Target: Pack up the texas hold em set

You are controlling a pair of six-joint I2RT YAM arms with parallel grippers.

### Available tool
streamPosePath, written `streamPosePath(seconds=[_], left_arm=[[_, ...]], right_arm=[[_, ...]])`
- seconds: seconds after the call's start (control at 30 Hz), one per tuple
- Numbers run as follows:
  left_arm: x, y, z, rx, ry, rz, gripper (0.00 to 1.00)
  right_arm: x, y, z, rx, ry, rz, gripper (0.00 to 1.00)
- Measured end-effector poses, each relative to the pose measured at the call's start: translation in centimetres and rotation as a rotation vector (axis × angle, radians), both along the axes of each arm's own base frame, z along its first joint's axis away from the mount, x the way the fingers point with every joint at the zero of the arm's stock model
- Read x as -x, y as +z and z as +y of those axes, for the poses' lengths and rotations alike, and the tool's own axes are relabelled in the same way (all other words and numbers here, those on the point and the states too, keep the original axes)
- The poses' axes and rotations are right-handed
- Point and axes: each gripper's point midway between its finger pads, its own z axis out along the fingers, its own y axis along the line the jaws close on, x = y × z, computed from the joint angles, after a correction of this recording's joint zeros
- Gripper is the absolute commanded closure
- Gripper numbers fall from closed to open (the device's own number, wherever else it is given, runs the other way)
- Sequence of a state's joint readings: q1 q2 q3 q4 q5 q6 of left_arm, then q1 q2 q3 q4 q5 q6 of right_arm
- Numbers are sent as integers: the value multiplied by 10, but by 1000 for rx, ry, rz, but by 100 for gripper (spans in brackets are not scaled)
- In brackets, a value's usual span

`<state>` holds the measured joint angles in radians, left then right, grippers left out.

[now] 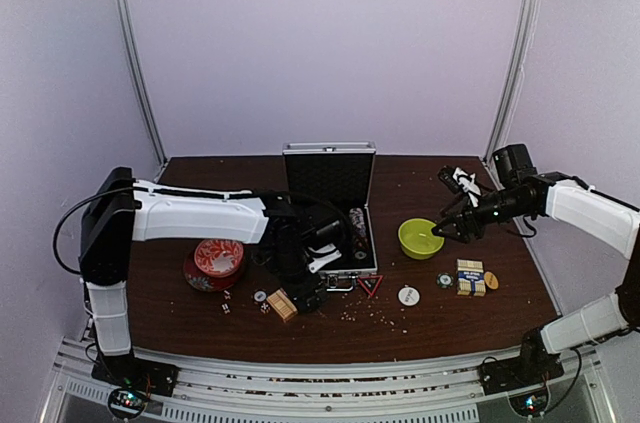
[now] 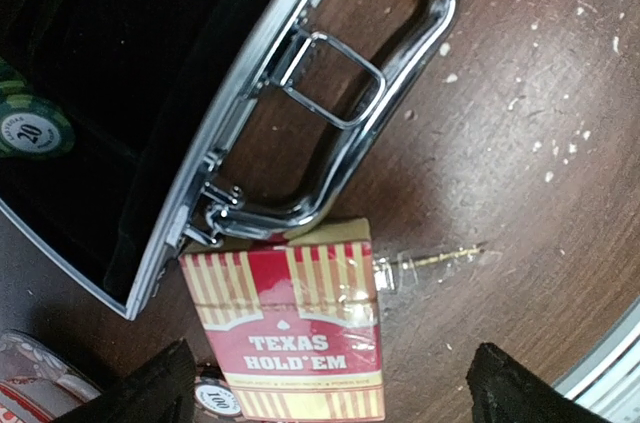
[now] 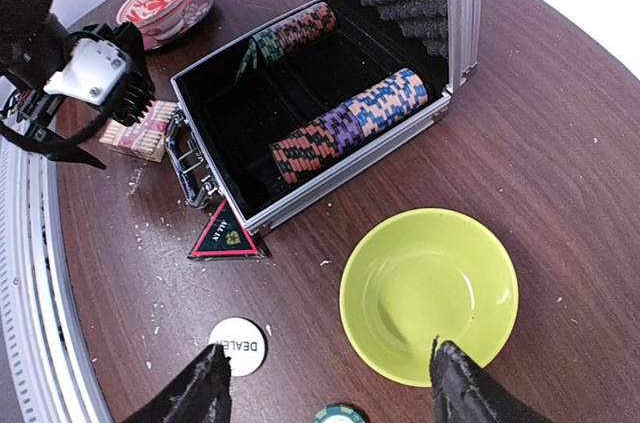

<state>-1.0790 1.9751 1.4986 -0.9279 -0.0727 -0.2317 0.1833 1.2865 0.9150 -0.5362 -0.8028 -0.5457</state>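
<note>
The silver case [image 1: 330, 205] stands open mid-table, with rows of striped chips [image 3: 350, 123] in its black lining. My left gripper [image 1: 303, 293] is open at the case's handle [image 2: 380, 93], its fingers astride a tan and red card deck [image 2: 290, 333] lying flat on the table beside a "100" chip [image 2: 215, 401]. A second deck [image 1: 470, 278] lies at the right. My right gripper [image 1: 440, 231] is open and empty above the near rim of the lime-green bowl [image 3: 428, 293]. The white dealer button [image 3: 238, 345], a triangular button [image 3: 222, 233] and a loose chip [image 3: 340, 413] lie near it.
A round red patterned bowl on a dish sits left of the case. Small dice [image 1: 226, 308] and a small round button [image 1: 259, 295] lie near the first deck. Crumbs are scattered along the front of the table.
</note>
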Motion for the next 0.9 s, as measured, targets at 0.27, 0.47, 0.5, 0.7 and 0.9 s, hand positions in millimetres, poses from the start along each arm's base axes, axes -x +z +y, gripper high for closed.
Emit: streamPosePath(seconds=[0.27,0.47,0.5,0.7,0.9], left_arm=[[-6,-9,7,-68,46,34,2],[-23,-10,15,-68,91,44,2],[-24,-12,17,-72,93,51,2],[-20,-26,18,-90,72,98,11],[-16,-29,17,-89,49,122,24]], right_arm=[[2,2,4,-22,23,2,29],[3,1,4,-24,28,5,28],[3,0,4,-23,28,7,28],[2,-4,4,-17,36,10,28],[2,-7,5,-17,44,17,28]])
